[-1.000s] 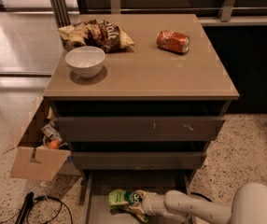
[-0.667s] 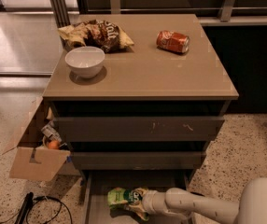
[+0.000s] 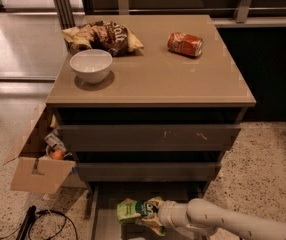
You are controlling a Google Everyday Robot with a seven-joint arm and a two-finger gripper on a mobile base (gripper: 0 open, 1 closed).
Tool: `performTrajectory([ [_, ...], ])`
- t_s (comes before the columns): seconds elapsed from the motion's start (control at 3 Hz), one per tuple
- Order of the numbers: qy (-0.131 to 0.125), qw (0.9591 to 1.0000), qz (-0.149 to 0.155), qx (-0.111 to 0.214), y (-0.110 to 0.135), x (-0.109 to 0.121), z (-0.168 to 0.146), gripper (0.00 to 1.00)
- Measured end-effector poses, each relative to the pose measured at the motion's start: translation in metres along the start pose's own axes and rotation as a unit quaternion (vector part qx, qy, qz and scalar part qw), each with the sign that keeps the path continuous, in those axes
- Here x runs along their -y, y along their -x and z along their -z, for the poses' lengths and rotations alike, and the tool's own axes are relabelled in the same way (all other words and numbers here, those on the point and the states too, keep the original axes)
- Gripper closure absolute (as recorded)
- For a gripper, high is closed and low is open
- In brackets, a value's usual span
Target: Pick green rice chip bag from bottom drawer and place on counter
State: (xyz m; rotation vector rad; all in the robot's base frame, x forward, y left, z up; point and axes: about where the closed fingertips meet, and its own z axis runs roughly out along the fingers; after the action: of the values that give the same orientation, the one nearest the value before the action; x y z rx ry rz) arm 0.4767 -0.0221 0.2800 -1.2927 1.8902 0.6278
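The green rice chip bag (image 3: 134, 210) is light green with a dark round logo and looks crumpled. It sits over the open bottom drawer (image 3: 103, 223), which is pulled out at the foot of the cabinet. My gripper (image 3: 155, 215) reaches in from the right on a white arm (image 3: 218, 220) and is shut on the bag's right end, with its fingertips hidden by the bag. The tan counter (image 3: 153, 71) is the cabinet top above.
On the counter are a white bowl (image 3: 90, 65), a brown-and-cream chip bag (image 3: 105, 35) and a red can on its side (image 3: 185, 44). The two upper drawers (image 3: 148, 136) are closed. An open cardboard box (image 3: 40, 166) and black cables (image 3: 43, 221) lie left of the cabinet.
The white bulk of my arm at the lower right has slid mostly out of view. The gripper and the bag have risen over the drawer.
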Motion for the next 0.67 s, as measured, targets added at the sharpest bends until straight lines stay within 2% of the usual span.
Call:
performTrajectory([
  [0.33, 0.003, 0.9998, 0.014, 0.015, 0.021, 0.001, 0.035, 1.00],
  [0.67, 0.000, 0.9989, 0.039, 0.027, 0.052, 0.004, 0.083, 1.00],
])
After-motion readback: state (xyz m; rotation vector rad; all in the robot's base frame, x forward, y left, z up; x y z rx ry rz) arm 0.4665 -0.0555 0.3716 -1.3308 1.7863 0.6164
